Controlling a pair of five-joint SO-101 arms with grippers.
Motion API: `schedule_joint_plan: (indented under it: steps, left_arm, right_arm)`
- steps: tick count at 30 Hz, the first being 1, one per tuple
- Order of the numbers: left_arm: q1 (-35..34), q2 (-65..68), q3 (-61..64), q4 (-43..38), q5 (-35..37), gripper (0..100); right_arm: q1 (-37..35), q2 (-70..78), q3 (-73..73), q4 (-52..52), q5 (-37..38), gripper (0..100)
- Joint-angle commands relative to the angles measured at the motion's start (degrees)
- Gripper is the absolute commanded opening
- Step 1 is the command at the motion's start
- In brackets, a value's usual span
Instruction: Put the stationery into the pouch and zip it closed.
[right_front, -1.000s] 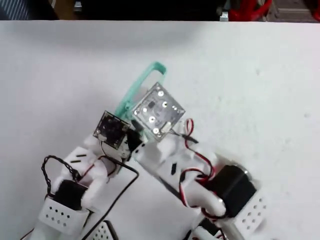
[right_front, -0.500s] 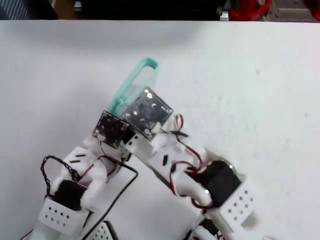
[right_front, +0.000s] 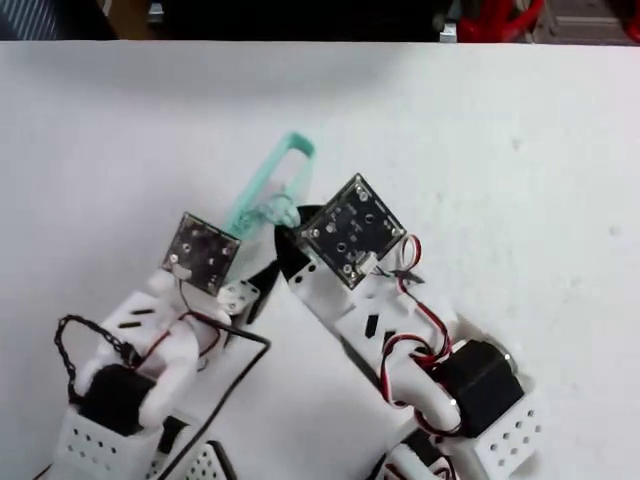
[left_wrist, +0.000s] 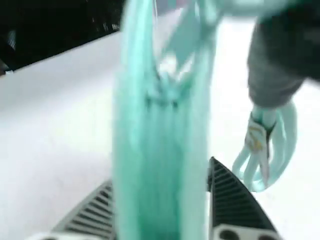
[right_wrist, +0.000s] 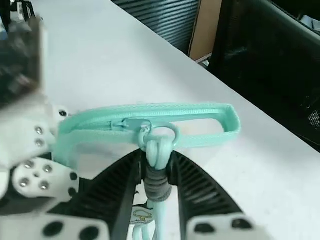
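A mint-green pouch (right_front: 262, 188) stands on edge on the white table, between the two arms. In the left wrist view my left gripper (left_wrist: 160, 182) is open around the pouch (left_wrist: 159, 140), whose lower end sits between the ribbed fingers (left_wrist: 227, 200). My right gripper (right_wrist: 156, 162) is shut on the green pull cord (right_wrist: 158, 150), which hangs from the zipper slider (right_wrist: 134, 125) on the pouch's top edge (right_wrist: 190, 111). From above, the cord loop (right_front: 281, 212) shows just ahead of the right gripper (right_front: 291, 240). What lies inside the pouch is hidden.
Both arms crowd the near middle of the table (right_front: 520, 150), with black and red cables trailing behind them. The left arm's white body (right_wrist: 30, 150) stands close beside the pouch in the right wrist view. Bare white tabletop lies to the left, right and far side.
The right arm has drawn back toward the near right, uncovering the pouch and the cord loop. The left arm has shifted slightly left and nearer. The pouch's far end has moved a little closer.
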Motion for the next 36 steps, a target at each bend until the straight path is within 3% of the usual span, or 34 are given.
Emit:
schedule_joint_plan:
  steps: [1, 7, 11, 21, 28, 36]
  left_arm:
    - [0.04, -0.04, -6.51, -2.20, 0.09, 21]
    - [1.54, 0.04, -2.99, -9.05, 0.44, 19]
    - [4.62, 0.04, -0.09, -12.40, 0.18, 1]
    - [5.32, 0.04, 1.05, -9.67, 0.35, 2]
    - [5.49, -0.04, 1.23, -7.12, 0.09, 2]
    - [5.32, -0.04, 1.23, -6.95, 0.09, 2]
  right_arm:
    - [0.13, -1.01, -1.14, 0.75, 0.53, 1.8]
    - [0.04, -3.47, -1.14, 1.45, 0.53, 1.8]
    - [0.13, -4.00, -1.32, 0.22, 0.53, 1.8]
    - [0.57, -1.01, -1.41, -4.44, 0.09, 1.8]
    - [13.05, -2.15, -1.32, -14.37, 0.18, 1.8]
    - [21.85, 7.96, -1.67, -16.31, 0.18, 1.8]
